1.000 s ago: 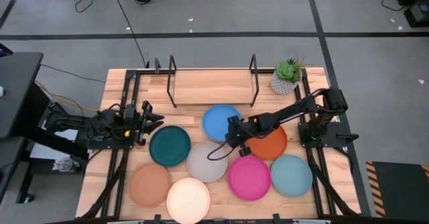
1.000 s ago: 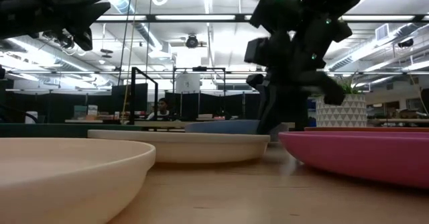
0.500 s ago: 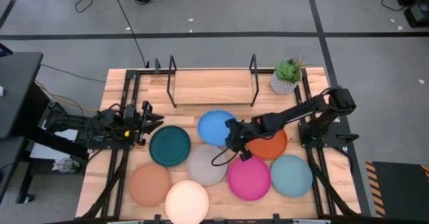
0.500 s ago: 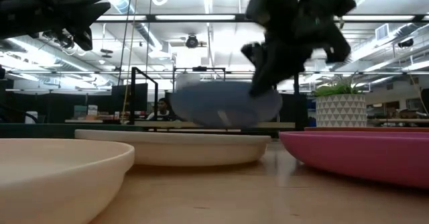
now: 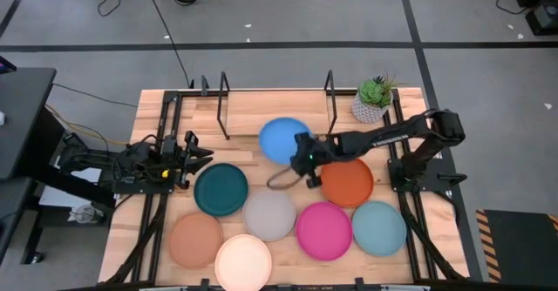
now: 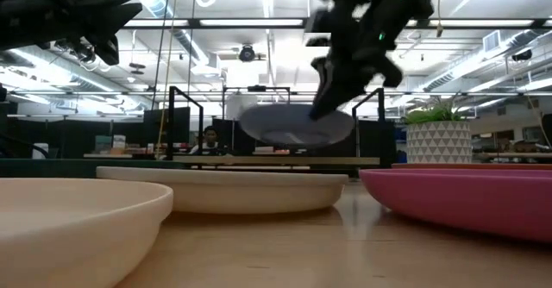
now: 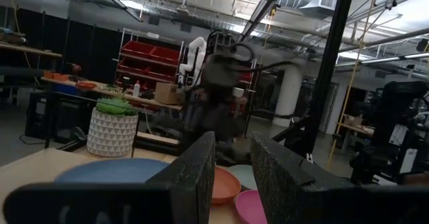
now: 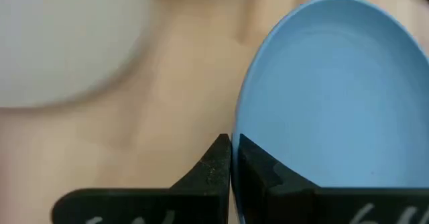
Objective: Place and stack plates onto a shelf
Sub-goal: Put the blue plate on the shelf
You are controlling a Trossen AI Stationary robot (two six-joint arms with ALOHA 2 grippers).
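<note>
the round, smooth blue plate (image 5: pixel 281 138) is held up off the table by the right gripper (image 5: pixel 304 158), just in front of the light wood shelf (image 5: pixel 275 112). its rim is pinched between the two dark fingers, as seen in the right wrist view. in the low view the plate (image 6: pixel 296 124) is seen from the side, nearly flat. the left gripper (image 5: pixel 193 154) is parked by the dark teal plate (image 5: pixel 221 189), its rough fingers (image 7: pixel 194 177) a little apart.
</note>
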